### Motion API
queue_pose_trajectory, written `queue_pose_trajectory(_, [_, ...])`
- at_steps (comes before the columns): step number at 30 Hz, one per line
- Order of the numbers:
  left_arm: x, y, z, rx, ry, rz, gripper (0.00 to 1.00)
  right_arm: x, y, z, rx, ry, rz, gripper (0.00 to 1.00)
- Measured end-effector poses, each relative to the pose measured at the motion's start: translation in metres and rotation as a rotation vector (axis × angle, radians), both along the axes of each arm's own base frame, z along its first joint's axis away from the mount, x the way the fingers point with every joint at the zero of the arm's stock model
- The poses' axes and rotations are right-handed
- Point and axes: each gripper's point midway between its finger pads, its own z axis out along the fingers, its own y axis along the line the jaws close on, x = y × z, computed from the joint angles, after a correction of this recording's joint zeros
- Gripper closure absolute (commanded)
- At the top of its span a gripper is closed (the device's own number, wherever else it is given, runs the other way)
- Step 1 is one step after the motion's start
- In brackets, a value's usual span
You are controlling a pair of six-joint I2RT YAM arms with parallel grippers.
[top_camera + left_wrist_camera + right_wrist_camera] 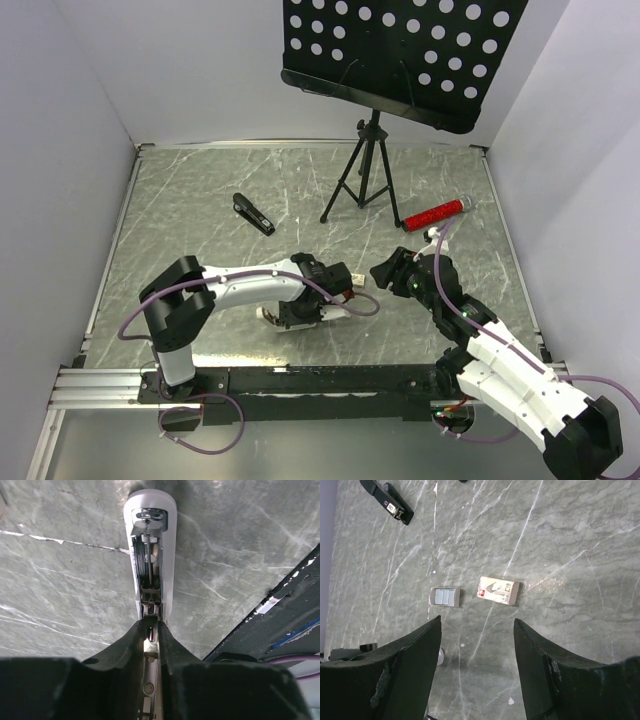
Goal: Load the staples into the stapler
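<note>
Staples: a silvery-grey block sitting in a small open tray on the table, just left of the tan-and-white box in my right wrist view.
Stapler: the white one, with its magazine channel exposed to the left wrist camera. I see spring and rail in there, but no strip that I can make out.
Progress: opened, yes. Loaded, not by my reading. I judge that lifting a strip and seating it in the channel is all left to do.
Left gripper: down at the rear of the stapler, fingers narrow, only a slit between them over the rail. Something pale sits in that slit, and I can't tell whether it's pinched.
Right gripper: fingers wide, nothing between them, hovering over the table.
Staples versus fingers: the tray lies just beyond the right gripper's tips, ahead of the left-hand finger in that view, not touching. It doesn't show in the left wrist view.
Spare: a black stapler lies well apart, at the far side.
</note>
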Motion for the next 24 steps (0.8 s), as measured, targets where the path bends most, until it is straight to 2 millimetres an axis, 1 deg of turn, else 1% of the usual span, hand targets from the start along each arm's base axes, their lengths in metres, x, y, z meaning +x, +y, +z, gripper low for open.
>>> queue_pose_trajectory(1, [0.0, -0.001, 0.0, 0.0, -0.002, -0.003, 0.71, 0.0, 0.0, 0.0, 0.0, -0.002, 0.0, 0.33])
queue_pose_trajectory(3, [-0.002, -0.001, 0.0, 0.004, -0.005, -0.011, 0.65, 0.001, 0.0, 0.001, 0.0, -0.006, 0.001, 0.33])
queue_pose_trajectory(4, [-0.002, 0.0, -0.001, 0.007, -0.007, -0.012, 0.59, 0.001, 0.0, 0.001, -0.002, -0.006, 0.002, 0.33])
queue_pose_trajectory(5, [-0.002, 0.0, -0.001, 0.01, -0.011, -0.013, 0.56, 0.001, 0.0, 0.001, -0.003, -0.008, 0.003, 0.33])
queue_pose_trajectory(6, [-0.002, 0.0, -0.001, 0.012, -0.015, -0.014, 0.49, 0.001, 0.0, 0.001, -0.007, -0.011, 0.006, 0.32])
queue_pose_trajectory(7, [-0.002, 0.0, 0.0, 0.012, -0.022, -0.014, 0.47, 0.001, 0.0, 0.001, -0.011, -0.013, 0.008, 0.32])
queue_pose_trajectory(8, [-0.001, 0.0, 0.001, 0.012, -0.026, -0.015, 0.45, 0.001, 0.0, 0.001, -0.018, -0.016, 0.012, 0.3])
queue_pose_trajectory(9, [0.0, 0.0, 0.002, 0.011, -0.032, -0.014, 0.4, 0.001, -0.001, 0.001, -0.025, -0.02, 0.017, 0.29])
queue_pose_trajectory(11, [0.002, 0.0, 0.006, 0.004, -0.049, -0.014, 0.36, 0.001, -0.001, 0.0, -0.043, -0.03, 0.03, 0.25])
queue_pose_trajectory(12, [0.004, -0.001, 0.008, -0.002, -0.061, -0.012, 0.3, 0.001, -0.001, 0.001, -0.058, -0.039, 0.041, 0.23])
queue_pose_trajectory(14, [0.009, -0.005, 0.017, -0.025, -0.092, -0.009, 0.25, 0.001, 0.0, 0.003, -0.086, -0.061, 0.078, 0.21])
queue_pose_trajectory(15, [0.013, -0.008, 0.022, -0.047, -0.116, 0.001, 0.19, 0.001, 0.001, 0.006, -0.1, -0.076, 0.099, 0.15])
queue_pose_trajectory(17, [0.023, -0.017, 0.036, -0.118, -0.164, 0.032, 0.11, 0.001, 0.007, 0.016, -0.122, -0.116, 0.161, 0.06])
queue_pose_trajectory(18, [0.028, -0.02, 0.044, -0.158, -0.185, 0.054, 0.04, 0.002, 0.01, 0.021, -0.135, -0.139, 0.194, 0.04])
queue_pose_trajectory(19, [0.035, -0.022, 0.054, -0.207, -0.212, 0.089, 0.01, 0.002, 0.013, 0.026, -0.149, -0.161, 0.229, 0.02])
queue_pose_trajectory(21, [0.053, -0.02, 0.073, -0.294, -0.264, 0.173, 0.0, 0.003, 0.021, 0.034, -0.184, -0.204, 0.304, 0.0])
queue_pose_trajectory(22, [0.065, -0.016, 0.086, -0.354, -0.299, 0.238, 0.01, 0.003, 0.023, 0.037, -0.196, -0.217, 0.331, 0.0])
queue_pose_trajectory(23, [0.078, -0.011, 0.1, -0.412, -0.337, 0.304, 0.01, 0.002, 0.027, 0.039, -0.211, -0.231, 0.37, 0.0])
queue_pose_trajectory(24, [0.092, -0.003, 0.115, -0.472, -0.38, 0.375, 0.03, 0.002, 0.031, 0.04, -0.222, -0.243, 0.406, 0.0])
